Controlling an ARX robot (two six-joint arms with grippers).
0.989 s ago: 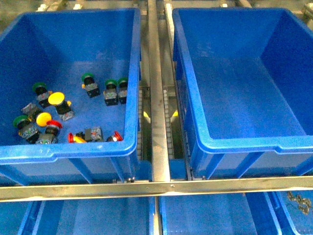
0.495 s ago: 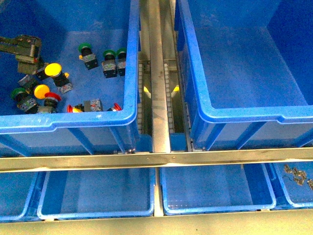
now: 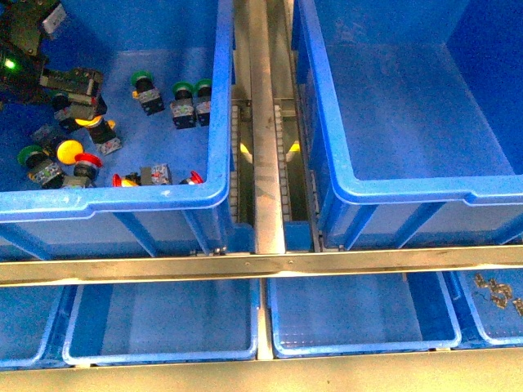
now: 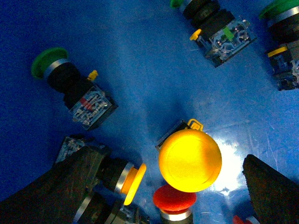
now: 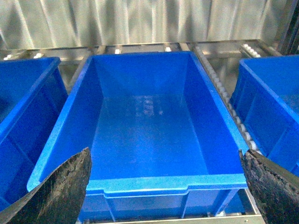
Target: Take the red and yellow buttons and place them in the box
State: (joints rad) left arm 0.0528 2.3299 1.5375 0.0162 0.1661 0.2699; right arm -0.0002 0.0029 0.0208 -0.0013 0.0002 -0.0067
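Observation:
My left gripper (image 3: 78, 96) is open inside the left crate (image 3: 122, 200), low over a pile of buttons. In the left wrist view a yellow button (image 4: 189, 161) stands cap-up between the spread fingers of the left gripper (image 4: 172, 162). A second yellow button (image 4: 131, 184) lies on its side by one finger, and a red button (image 4: 174, 201) sits just beside the upright one. More red caps (image 3: 122, 181) lie near the crate's front wall. The box (image 3: 409, 192) on the right is empty. The right gripper (image 5: 164, 156) hangs open in front of the box (image 5: 154, 130), holding nothing.
Several green-capped buttons (image 3: 185, 91) lie among the others in the left crate. A metal rail (image 3: 260, 163) runs between the two crates and a crossbar (image 3: 261, 265) spans the front. Shallower blue trays (image 3: 163, 322) sit below; the far right tray holds small metal parts (image 3: 495, 291).
The left arm has come further into the left crate, moving right, and its open gripper now covers the upright yellow button. The buttons have not moved.

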